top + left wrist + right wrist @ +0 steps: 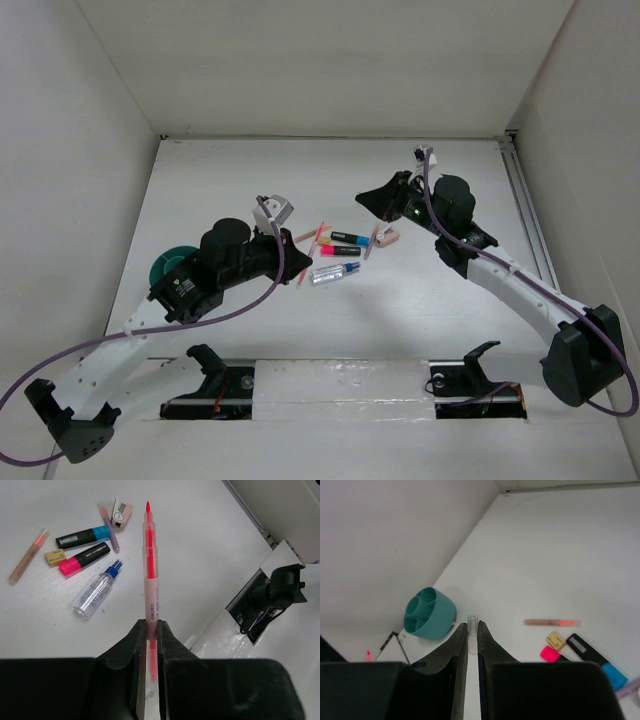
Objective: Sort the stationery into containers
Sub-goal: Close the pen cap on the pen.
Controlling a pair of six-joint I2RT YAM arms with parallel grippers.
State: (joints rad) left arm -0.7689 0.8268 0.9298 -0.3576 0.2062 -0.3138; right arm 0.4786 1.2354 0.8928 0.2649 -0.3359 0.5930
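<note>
Pinching a pink pen (150,575) low on its barrel, the left fingers (167,640) are pressed against both of its sides, and its bare red tip sticks out past them above the table (200,555). The right fingers (455,645) are nearly together and grip a small clear cap (472,622) at their tips, held up over the table.

The teal cup (427,614) stands upright at the left of the table, close to the left wall, its inside split into compartments. In the top view the left arm hides part of it.

The other stationery lies loose in the middle of the table, between the two arms:
- A black marker with a blue end (82,536) and a black marker with a pink end (82,559) lie side by side.
- A small beige eraser (55,556) sits just beside the pink end.
- A clear blue-capped bottle (95,592) lies nearer than the markers.
- A thin peach pencil (27,557) lies to their left.
- A lilac pencil (112,532) and a pinkish-beige block (121,514) lie to their right, the block just beside the pencil's far end.

All of these are well apart from the cup.
</note>
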